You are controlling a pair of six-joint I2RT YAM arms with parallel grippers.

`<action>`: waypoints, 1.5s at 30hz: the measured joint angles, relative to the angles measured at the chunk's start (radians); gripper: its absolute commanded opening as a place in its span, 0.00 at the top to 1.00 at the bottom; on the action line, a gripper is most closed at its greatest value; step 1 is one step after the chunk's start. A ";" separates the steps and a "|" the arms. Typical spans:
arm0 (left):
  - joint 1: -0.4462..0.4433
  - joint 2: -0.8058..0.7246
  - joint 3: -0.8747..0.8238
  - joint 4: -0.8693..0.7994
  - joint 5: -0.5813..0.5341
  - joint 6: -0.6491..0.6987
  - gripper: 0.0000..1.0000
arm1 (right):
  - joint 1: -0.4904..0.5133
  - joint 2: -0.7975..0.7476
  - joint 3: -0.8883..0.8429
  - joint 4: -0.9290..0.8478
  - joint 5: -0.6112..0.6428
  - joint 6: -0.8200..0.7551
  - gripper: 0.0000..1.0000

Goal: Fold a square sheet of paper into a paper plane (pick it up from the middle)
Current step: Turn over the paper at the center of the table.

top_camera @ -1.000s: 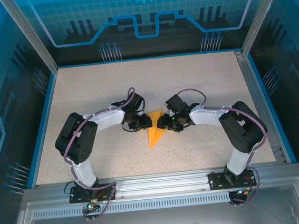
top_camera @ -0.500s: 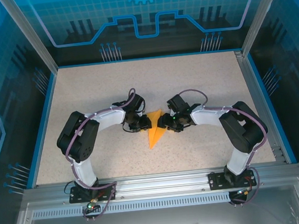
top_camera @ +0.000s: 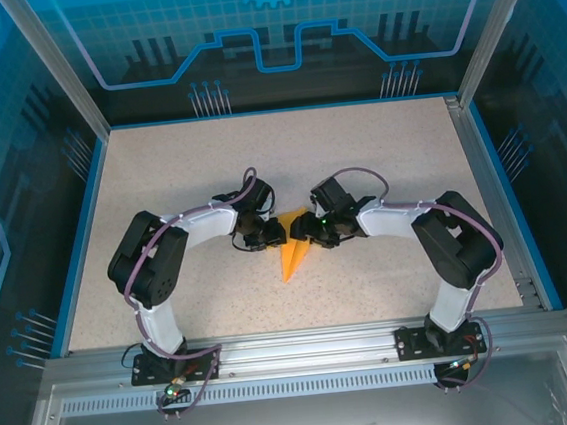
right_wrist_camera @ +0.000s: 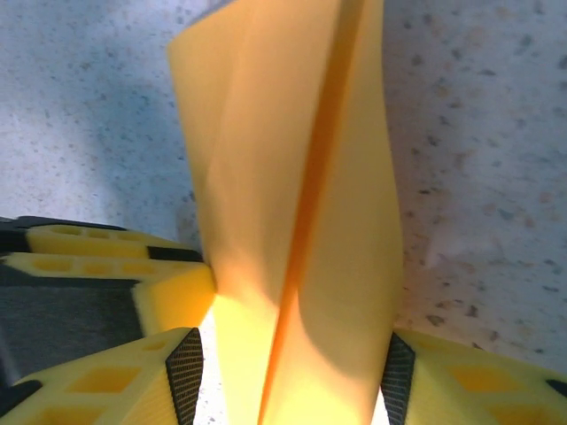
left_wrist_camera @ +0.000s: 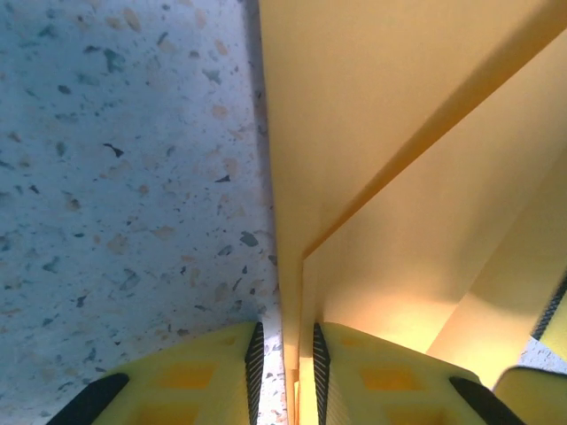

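Top, left-wrist and right-wrist views of my workspace: one paper plane (top_camera: 292,254), my two arms, my two grippers and one speckled table (top_camera: 160,184). The paper plane is a single orange-yellow dart at the middle of the table, between my two grippers. Its long axis runs far to near. The broad end lies on the far side between the grippers, and the pointed tip faces the near edge, leaning slightly toward my left. My left gripper (top_camera: 275,233) meets the broad end from the left and my right gripper (top_camera: 306,230) meets it from the right, so the two nearly face each other across the paper. In the left-wrist view my left gripper (left_wrist_camera: 288,359) has its jaws drawn almost together, with a thin upright edge of the paper plane (left_wrist_camera: 399,133) not yet pinched in the narrow gap between the fingers (left_wrist_camera: 204,376). In the right-wrist view my right gripper (right_wrist_camera: 288,381) has its jaws set wider, and the paper plane (right_wrist_camera: 283,177) lies in the gap without touching both pads (right_wrist_camera: 184,372). One centre crease runs lengthwise away from that camera.
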 measured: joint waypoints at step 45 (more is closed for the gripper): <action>0.018 -0.084 -0.114 0.105 0.030 -0.079 0.76 | 0.000 0.145 0.072 0.131 -0.069 -0.112 0.89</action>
